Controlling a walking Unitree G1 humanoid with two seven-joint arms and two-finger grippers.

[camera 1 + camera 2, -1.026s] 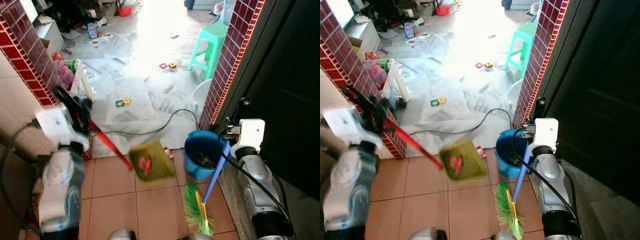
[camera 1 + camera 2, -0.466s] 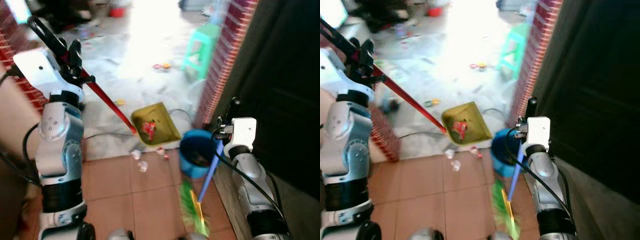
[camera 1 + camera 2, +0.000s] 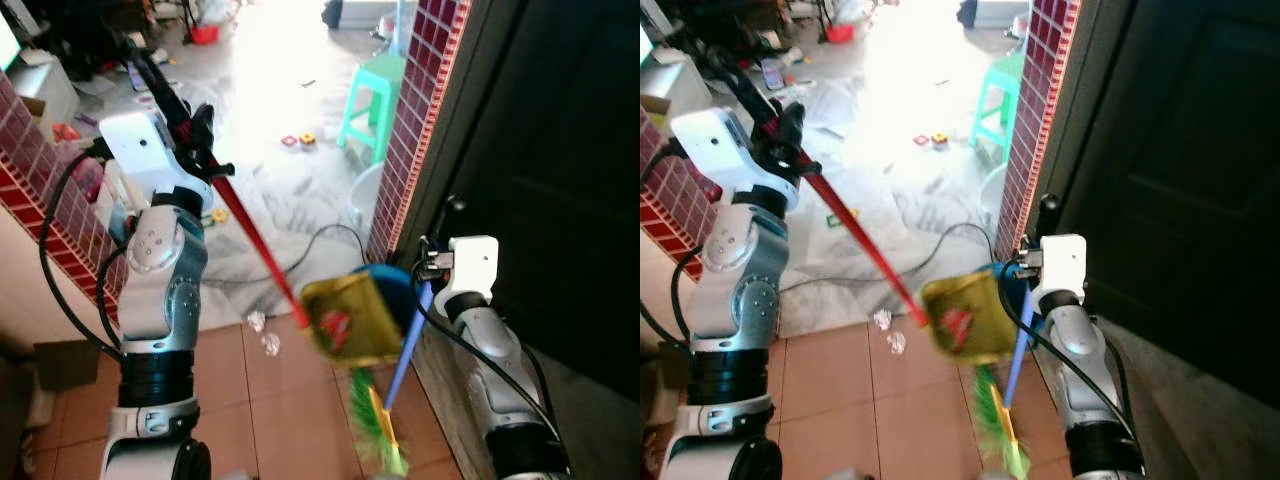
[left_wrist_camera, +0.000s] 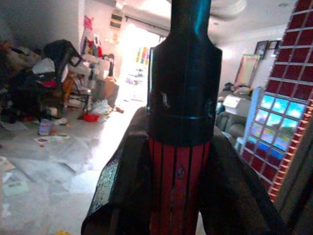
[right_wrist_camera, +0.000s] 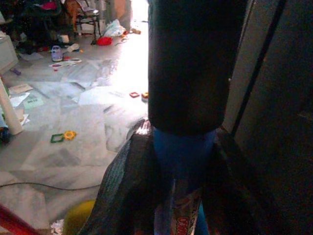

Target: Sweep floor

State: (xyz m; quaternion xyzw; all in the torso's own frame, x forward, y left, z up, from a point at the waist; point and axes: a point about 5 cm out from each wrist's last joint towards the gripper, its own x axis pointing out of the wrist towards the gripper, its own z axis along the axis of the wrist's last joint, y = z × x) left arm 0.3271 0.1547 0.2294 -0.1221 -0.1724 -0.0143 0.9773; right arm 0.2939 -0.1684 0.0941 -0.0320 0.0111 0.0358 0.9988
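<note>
Dustpan (image 3: 350,318), loaded with red scrap, hangs tilted in front of the blue bucket (image 3: 400,283) and to its left. Left gripper (image 3: 195,140) clamps its red handle (image 3: 250,245), which slants downward toward the right gripper (image 3: 432,268), whose fingers hold the blue broom (image 3: 395,375).

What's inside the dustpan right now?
In the yellow dustpan, held up on its red handle by the left gripper, lies a red scrap. Blur hides anything smaller.
</note>
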